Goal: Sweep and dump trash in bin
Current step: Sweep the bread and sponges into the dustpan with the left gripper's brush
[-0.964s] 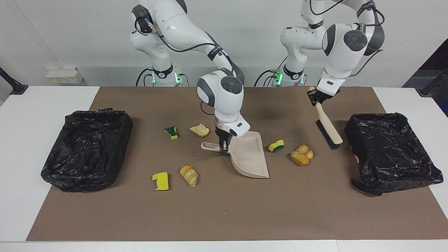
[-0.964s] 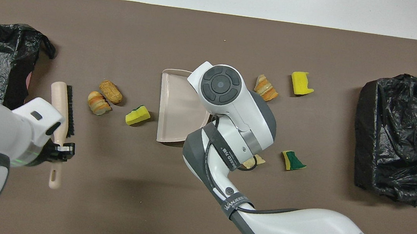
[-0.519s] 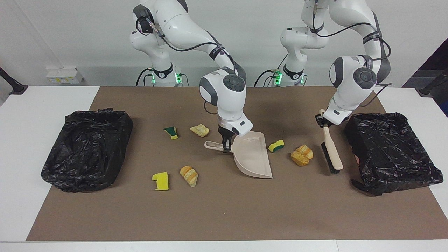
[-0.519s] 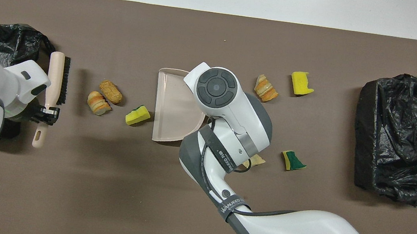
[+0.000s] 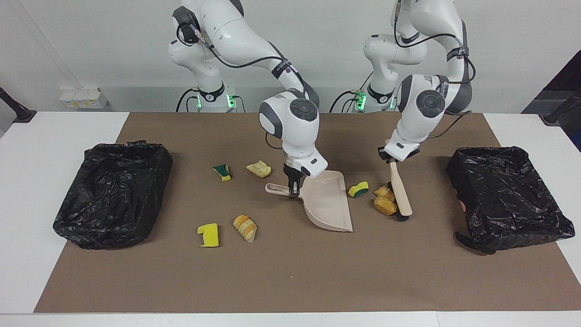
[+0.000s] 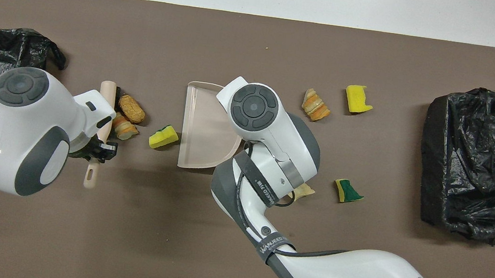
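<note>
The left claw [image 5: 391,160] is clamped on the handle of the brush [image 5: 401,194], whose head rests on the brown mat [image 5: 290,272] on the worktop [image 5: 27,181], touching two bread chunks [image 5: 386,202] toward the left arm's end; the right claw [image 5: 292,190] is closed on the handle of the beige dustpan [image 5: 327,204], which sits on the mat near the middle; a torn bread scrap [image 5: 259,169] and a green-and-yellow sponge scrap [image 5: 222,172] lie nearest the robots, toward the right arm's end; another sponge scrap [image 5: 358,189] lies between the dustpan and the two bread chunks; farther from the robots, a striped bread chunk [image 5: 245,228] and a yellow sponge piece [image 5: 209,235] lie side by side; one black-lined bin [image 5: 113,193] stands at the right arm's end of the mat, a second black-lined bin [image 5: 508,197] at the left arm's end.
</note>
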{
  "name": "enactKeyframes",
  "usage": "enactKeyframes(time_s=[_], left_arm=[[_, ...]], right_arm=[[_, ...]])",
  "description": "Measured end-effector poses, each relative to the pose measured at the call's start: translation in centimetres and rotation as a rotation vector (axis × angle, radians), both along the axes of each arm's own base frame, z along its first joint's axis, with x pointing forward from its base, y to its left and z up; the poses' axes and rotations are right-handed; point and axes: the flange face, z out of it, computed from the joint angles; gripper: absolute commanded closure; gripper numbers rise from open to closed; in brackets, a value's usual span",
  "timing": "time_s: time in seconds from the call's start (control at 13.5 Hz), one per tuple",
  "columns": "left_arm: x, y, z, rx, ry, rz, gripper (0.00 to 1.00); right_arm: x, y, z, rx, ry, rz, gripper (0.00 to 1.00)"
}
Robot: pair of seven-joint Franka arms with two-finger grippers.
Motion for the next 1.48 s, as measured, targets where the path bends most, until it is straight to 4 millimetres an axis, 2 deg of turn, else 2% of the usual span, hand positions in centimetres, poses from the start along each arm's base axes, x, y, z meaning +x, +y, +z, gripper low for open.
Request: enactKeyframes(time_s=[0.44,0.59,0.74,0.89,1.11,1.26,1.48], left_arm=[[-2.6,-9.4,0.8,-0.146,-0.037,0.016,1.0],[-3.2,-11.3,1.2,-0.161,-0.052,-0.015,1.0],[-3.1,-12.4,2.4,-0.177,-0.073,-0.032,1.0],[-2.4,-12.3,4.2,-0.187,-0.087,-0.025,1.0],[-1.6,-9.1,7.4,-0.17,-0.046,0.018,1.0],[-2.0,-7.1,9.4,-0.131,-0.026,0.04,1.0],[-3.4,-6.4,11.9,-0.062,-0.055,0.041,1.0]], right_arm=[[-0.1,0.0,-0.1,0.0,0.001,-0.002,1.0],[-0.1,0.0,-0.1,0.0,0.001,-0.003,1.0],[-0.1,0.0,-0.1,0.0,0.001,-0.003,1.0],[-0.1,0.0,-0.1,0.0,0.001,-0.003,1.0],[-0.1,0.0,-0.1,0.0,0.001,-0.003,1.0],[0.0,0.0,-0.1,0.0,0.001,-0.004,1.0],[0.1,-0.1,0.1,0.005,-0.005,-0.006,1.0]])
